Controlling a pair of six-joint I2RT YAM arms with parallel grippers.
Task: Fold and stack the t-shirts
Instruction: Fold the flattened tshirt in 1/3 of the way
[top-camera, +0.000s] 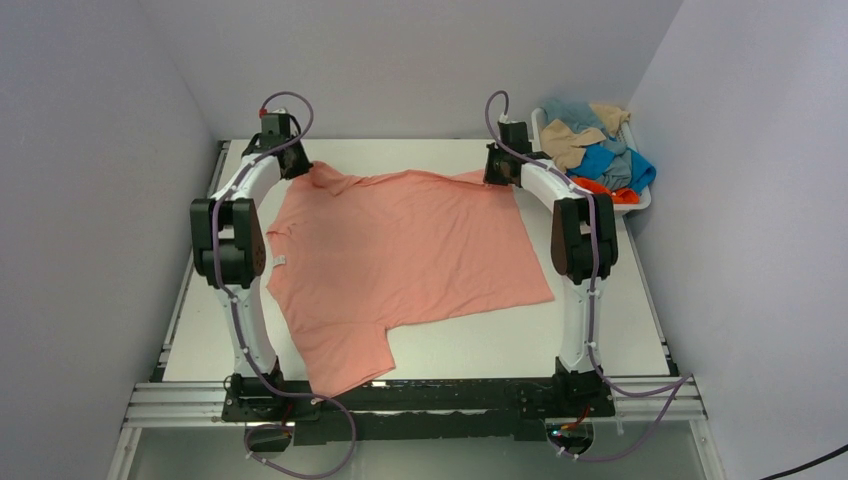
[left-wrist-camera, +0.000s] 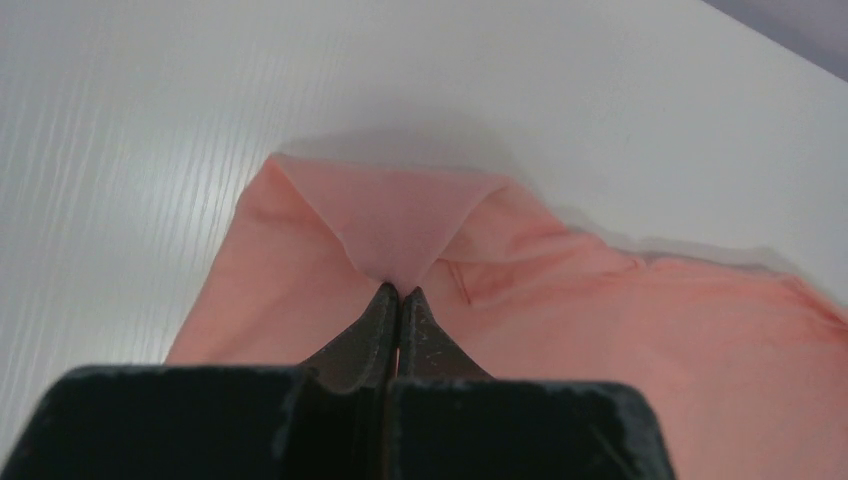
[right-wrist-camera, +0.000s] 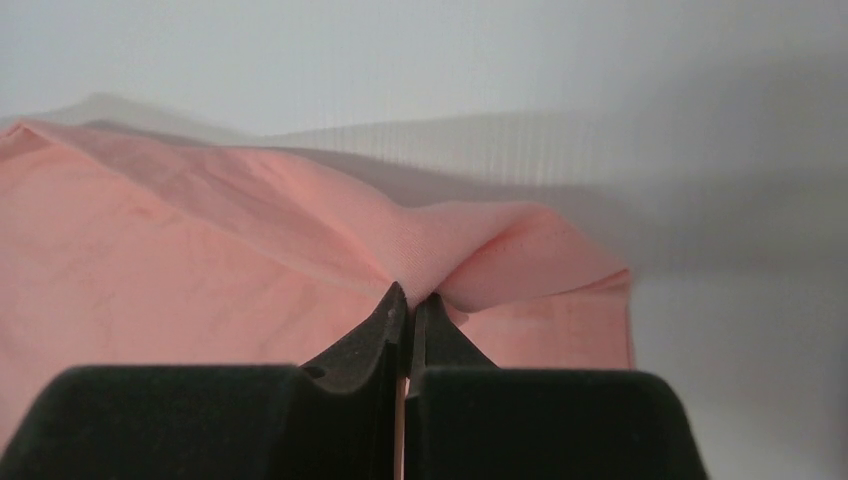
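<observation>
A salmon pink t-shirt (top-camera: 400, 250) lies spread flat across the middle of the white table, one sleeve reaching the near edge. My left gripper (top-camera: 296, 165) is shut on the shirt's far left corner; in the left wrist view (left-wrist-camera: 399, 290) the cloth (left-wrist-camera: 400, 220) peaks up from between the closed jaws. My right gripper (top-camera: 497, 172) is shut on the shirt's far right corner; in the right wrist view (right-wrist-camera: 410, 297) a fold of the cloth (right-wrist-camera: 470, 240) is pinched between the closed jaws. Other t-shirts (top-camera: 600, 155), tan, bright blue, grey-blue and orange, lie heaped at the far right.
A white plastic basket (top-camera: 640, 203) holds the heap of shirts at the table's far right corner, beside the right wall. Walls close in the table on the left, back and right. The table (top-camera: 480, 345) shows bare white near the front.
</observation>
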